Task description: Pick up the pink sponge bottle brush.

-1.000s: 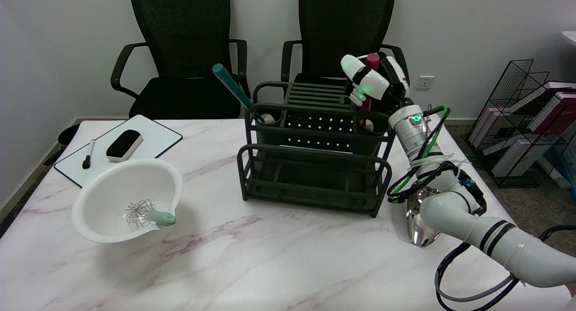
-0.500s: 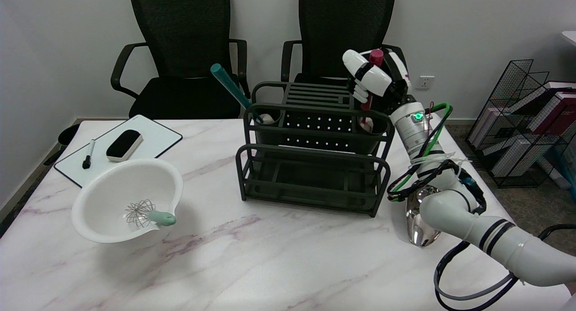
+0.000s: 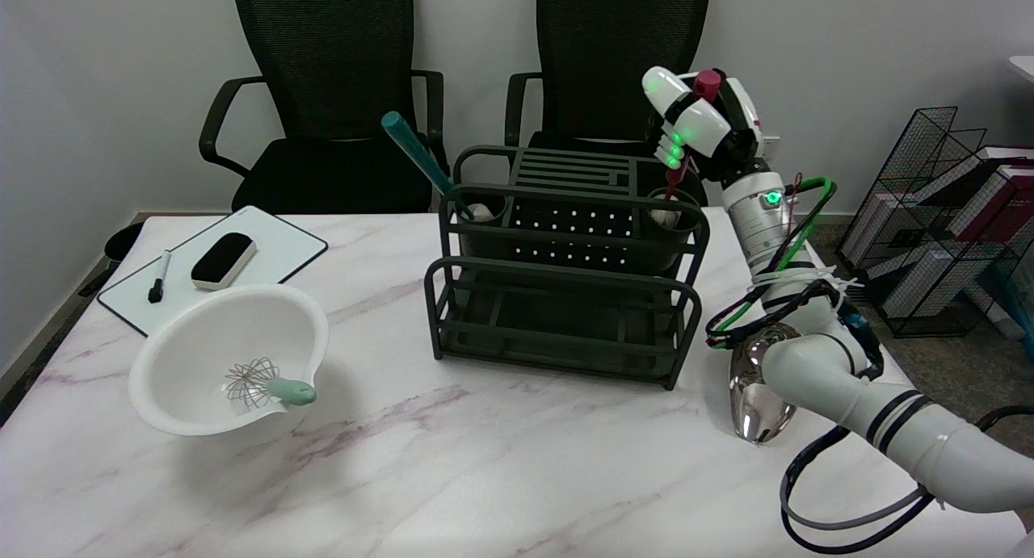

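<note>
The pink sponge bottle brush [image 3: 675, 170] has a dark pink handle whose top end pokes out above my right hand [image 3: 701, 126]. The hand grips that handle above the right cup [image 3: 675, 219] of the dark green rack [image 3: 565, 259]. Below the hand the thin handle runs down into the cup, where a pale sponge end shows at the rim. The brush leans a little to the right. A teal-handled brush [image 3: 416, 158] stands in the rack's left cup.
A white bowl [image 3: 230, 356] with a small whisk [image 3: 266, 387] sits at the left. A whiteboard [image 3: 214, 263] with eraser and marker lies behind it. A shiny metal spoon [image 3: 755, 396] lies right of the rack. Two black chairs stand behind the table.
My right hand has risen and shifted right with the pink brush handle in its grip, drawing the brush higher out of the right cup.
</note>
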